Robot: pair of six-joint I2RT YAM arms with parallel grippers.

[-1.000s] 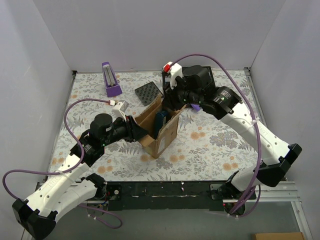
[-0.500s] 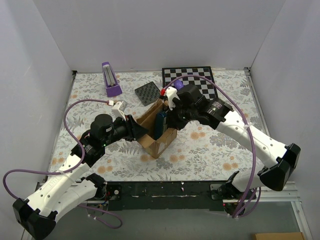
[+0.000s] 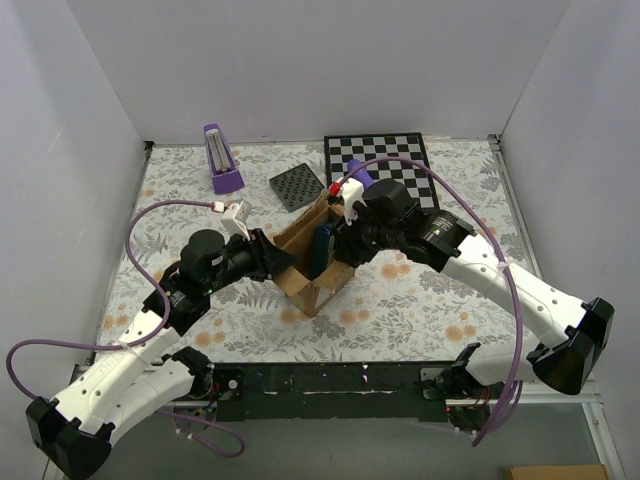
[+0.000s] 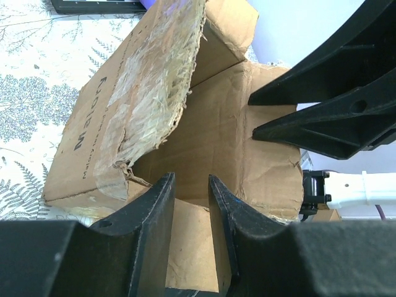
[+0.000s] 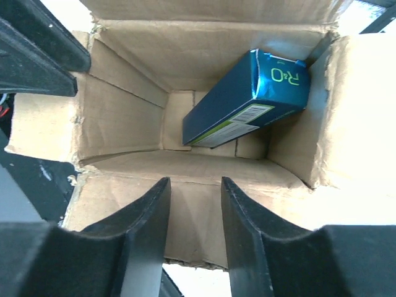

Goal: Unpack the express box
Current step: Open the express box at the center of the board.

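The express box (image 3: 328, 285) is a brown carton standing open in the middle of the table, with torn tape on one flap (image 4: 148, 80). A blue carton (image 3: 320, 250) stands tilted inside it, and it also shows in the right wrist view (image 5: 247, 102). My left gripper (image 3: 285, 268) is at the box's left side, its jaws (image 4: 190, 192) slightly open at a cardboard flap. My right gripper (image 3: 345, 245) hovers over the box's right rim. Its jaws (image 5: 195, 185) are slightly apart over the near flap (image 5: 198, 216) and hold nothing.
A black-and-white chessboard (image 3: 385, 160) lies at the back right. A grey perforated plate (image 3: 296, 187) and a purple holder (image 3: 222, 160) lie at the back left. White walls enclose the table on three sides.
My right gripper has come down and forward from over the chessboard to the box's opening, uncovering the board. The left arm has stayed on the box.
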